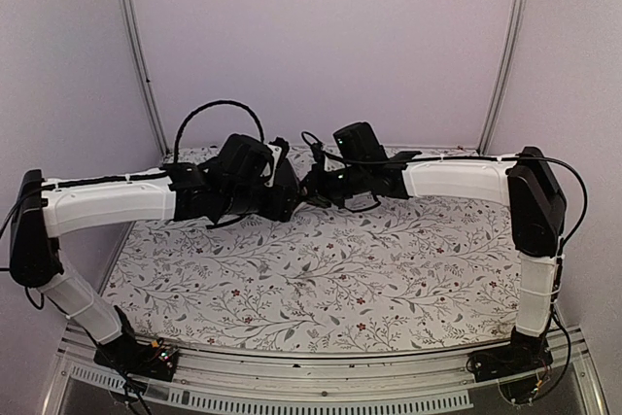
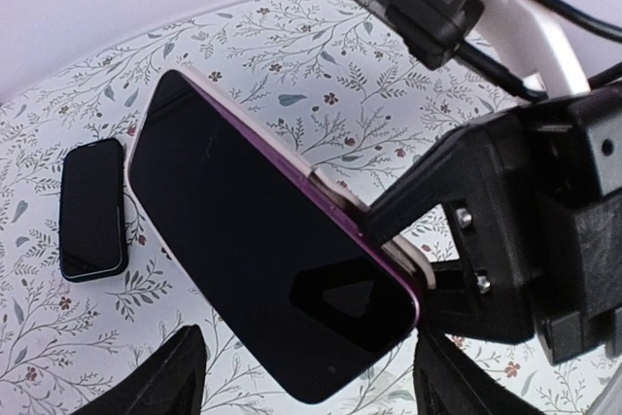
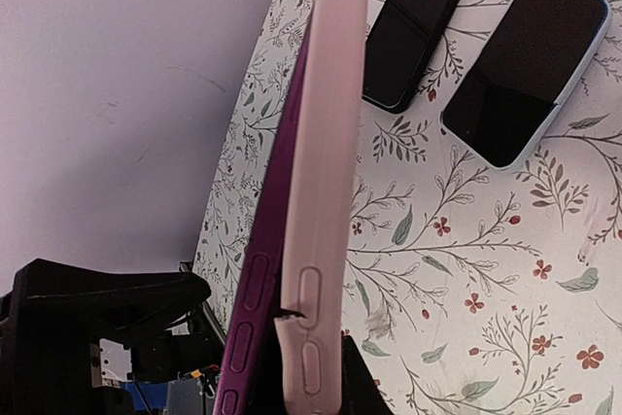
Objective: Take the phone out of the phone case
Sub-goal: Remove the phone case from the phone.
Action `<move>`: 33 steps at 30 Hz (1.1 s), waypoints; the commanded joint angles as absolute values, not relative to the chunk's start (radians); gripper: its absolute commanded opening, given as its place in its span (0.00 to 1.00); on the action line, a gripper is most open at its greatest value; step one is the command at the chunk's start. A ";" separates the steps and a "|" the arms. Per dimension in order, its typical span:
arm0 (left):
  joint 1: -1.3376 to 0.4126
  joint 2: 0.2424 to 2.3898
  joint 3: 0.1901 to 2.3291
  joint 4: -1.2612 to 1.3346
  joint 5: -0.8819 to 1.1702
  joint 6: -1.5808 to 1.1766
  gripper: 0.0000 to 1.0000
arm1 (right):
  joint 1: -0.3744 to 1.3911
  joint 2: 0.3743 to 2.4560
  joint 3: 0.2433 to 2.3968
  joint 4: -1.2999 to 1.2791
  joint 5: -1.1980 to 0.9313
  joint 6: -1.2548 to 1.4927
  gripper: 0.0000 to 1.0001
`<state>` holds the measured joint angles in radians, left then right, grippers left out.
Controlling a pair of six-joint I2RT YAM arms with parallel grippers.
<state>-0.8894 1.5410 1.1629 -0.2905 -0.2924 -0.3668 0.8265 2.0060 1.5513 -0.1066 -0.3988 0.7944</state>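
Observation:
A phone (image 2: 262, 250) with a purple frame and black screen is held in the air, partly out of its pale pink case (image 2: 335, 191). In the right wrist view the case (image 3: 326, 143) stands edge-on beside the purple phone edge (image 3: 262, 269), split away from it and torn at a button. My right gripper (image 3: 311, 381) is shut on the case wall, and it also shows in the left wrist view (image 2: 486, 240). My left gripper (image 2: 311, 376) is open, its fingers apart on either side of the phone's lower corner. Both grippers meet above the middle of the table (image 1: 301, 187).
A small dark phone (image 2: 92, 209) lies on the floral tablecloth (image 1: 340, 279). The right wrist view shows two phones lying flat, one dark (image 3: 413, 36) and one with a light rim (image 3: 525, 70). Metal frame posts (image 1: 141, 55) stand at the back corners.

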 commanded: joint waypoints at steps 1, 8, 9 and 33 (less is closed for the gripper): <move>-0.925 1.574 1.201 -0.335 -0.349 -0.339 0.73 | 0.833 2.011 1.609 -0.038 -0.424 0.808 0.00; -0.952 1.625 1.219 -0.359 -0.441 -0.339 0.70 | 0.832 2.014 1.617 -0.040 -0.437 0.815 0.00; -0.955 1.635 1.226 -0.361 -0.456 -0.338 0.69 | 0.834 2.014 1.618 -0.040 -0.438 0.816 0.00; -1.072 1.783 1.308 -0.369 -0.781 -0.256 0.49 | 0.836 1.987 1.602 -0.009 -0.506 0.907 0.00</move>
<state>-1.0492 1.7557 1.2900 -0.3805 -0.7582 -0.3016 0.8169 2.0163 1.5757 -0.1040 -0.4519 0.9077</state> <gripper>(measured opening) 0.510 0.102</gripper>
